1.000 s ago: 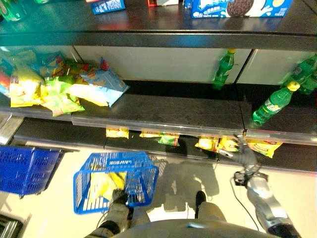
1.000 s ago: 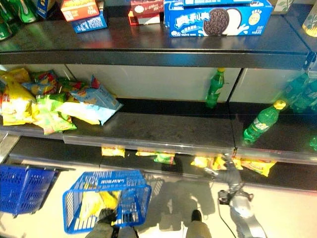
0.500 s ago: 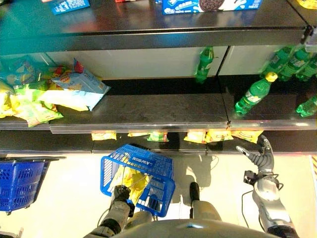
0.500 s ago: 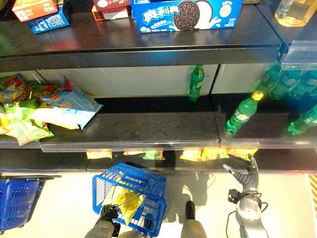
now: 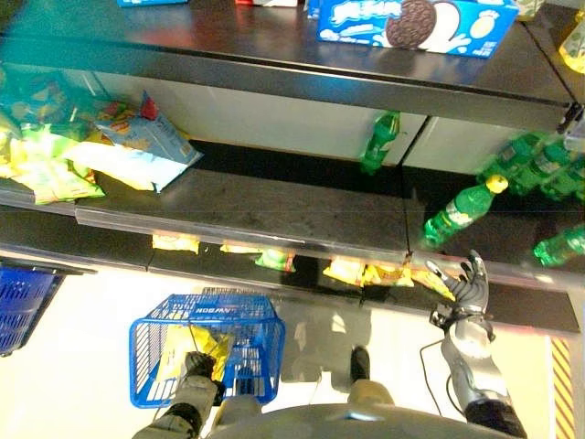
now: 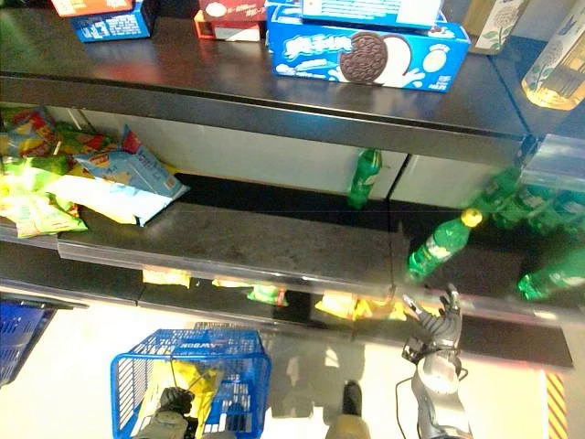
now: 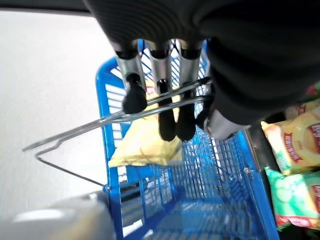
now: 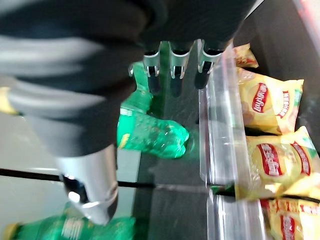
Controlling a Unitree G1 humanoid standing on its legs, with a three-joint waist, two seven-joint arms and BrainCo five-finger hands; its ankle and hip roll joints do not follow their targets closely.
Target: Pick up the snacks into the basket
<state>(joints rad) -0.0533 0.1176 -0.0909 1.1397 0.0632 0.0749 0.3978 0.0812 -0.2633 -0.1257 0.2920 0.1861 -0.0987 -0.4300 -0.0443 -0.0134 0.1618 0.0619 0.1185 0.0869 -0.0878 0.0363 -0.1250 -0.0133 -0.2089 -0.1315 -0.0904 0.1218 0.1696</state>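
With the basket (image 5: 206,358) hung by its wire handle from the curled left hand (image 7: 165,107) and one yellow bag (image 7: 145,147) inside, the open-fingered right hand (image 5: 466,285) is raised near the bottles (image 5: 457,210), which could be knocked over before the bottom-shelf snacks (image 5: 366,272) are reached.

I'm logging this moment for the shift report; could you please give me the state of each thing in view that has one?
Basket: hanging by its wire handles, holding a yellow bag.
Left hand: curled round the handles.
Right hand: open, raised near the shelf edge.
Bottle: standing upright, capped.
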